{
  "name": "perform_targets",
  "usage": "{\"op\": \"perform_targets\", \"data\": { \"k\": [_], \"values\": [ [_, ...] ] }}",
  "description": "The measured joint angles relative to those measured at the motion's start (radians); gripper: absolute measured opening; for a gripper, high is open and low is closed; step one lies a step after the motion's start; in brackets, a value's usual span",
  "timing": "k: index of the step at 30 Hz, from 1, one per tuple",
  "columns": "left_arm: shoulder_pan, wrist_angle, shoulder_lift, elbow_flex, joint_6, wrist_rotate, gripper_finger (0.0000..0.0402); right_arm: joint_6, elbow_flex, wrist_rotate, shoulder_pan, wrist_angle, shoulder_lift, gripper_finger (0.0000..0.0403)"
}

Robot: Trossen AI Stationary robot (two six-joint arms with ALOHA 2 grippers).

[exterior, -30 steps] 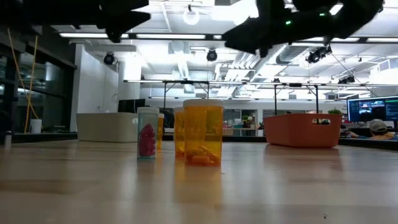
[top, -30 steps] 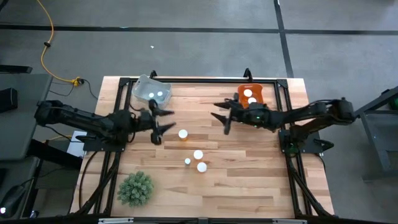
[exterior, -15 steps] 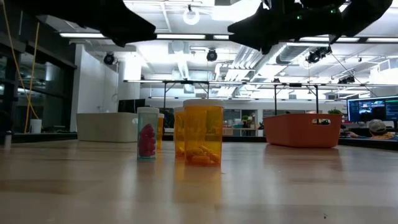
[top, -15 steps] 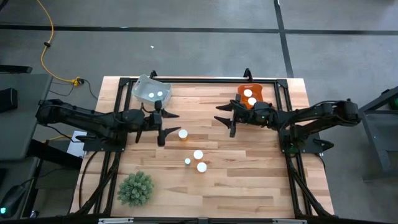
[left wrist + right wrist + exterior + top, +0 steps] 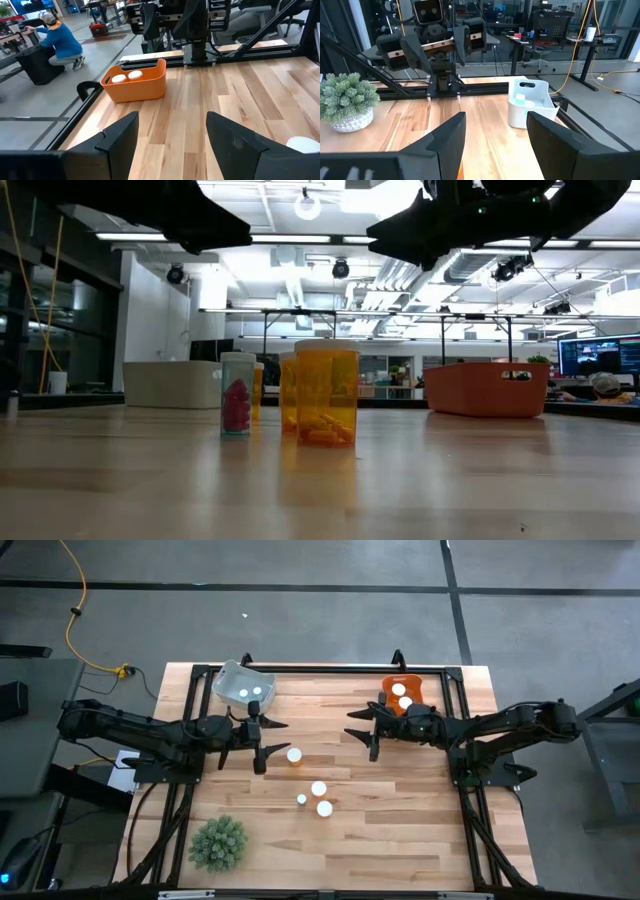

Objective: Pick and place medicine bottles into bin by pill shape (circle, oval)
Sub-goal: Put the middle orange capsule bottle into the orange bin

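Medicine bottles [image 5: 318, 789], three amber and one clear, stand loose mid-surface; you have two more in the orange bin [image 5: 402, 695] and two in the white bin [image 5: 242, 686]. Your left gripper [image 5: 262, 742] and right gripper [image 5: 362, 730] hover above, jaws spread, holding nothing.

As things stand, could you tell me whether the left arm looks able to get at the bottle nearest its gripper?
Probably yes. The left gripper hangs open just beside the nearest bottle, with only bare table between them. The other bottles stand farther off.
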Motion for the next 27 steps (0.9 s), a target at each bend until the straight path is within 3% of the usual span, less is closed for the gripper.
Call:
{"op": "perform_targets", "data": {
  "k": [14, 19, 23, 27],
  "values": [
    [0.0, 0.0, 0.0, 0.0, 0.001, -0.012, 0.0223, 0.061, 0.0, -0.037, 0.0, -0.016, 0.04, 0.0204],
    [0.0, 0.0, 0.0, 0.0, 0.001, -0.012, 0.0223, 0.148, 0.05, -0.184, 0.009, -0.04, 0.117, 0.0204],
    [0.0, 0.0, 0.0, 0.0, 0.001, -0.023, 0.0223, 0.111, 0.153, -0.213, 0.057, -0.153, 0.195, 0.0204],
    [0.0, 0.0, 0.0, 0.0, 0.001, -0.039, 0.0223, 0.082, 0.295, -0.204, 0.123, -0.387, 0.254, 0.0204]
  ]
}}
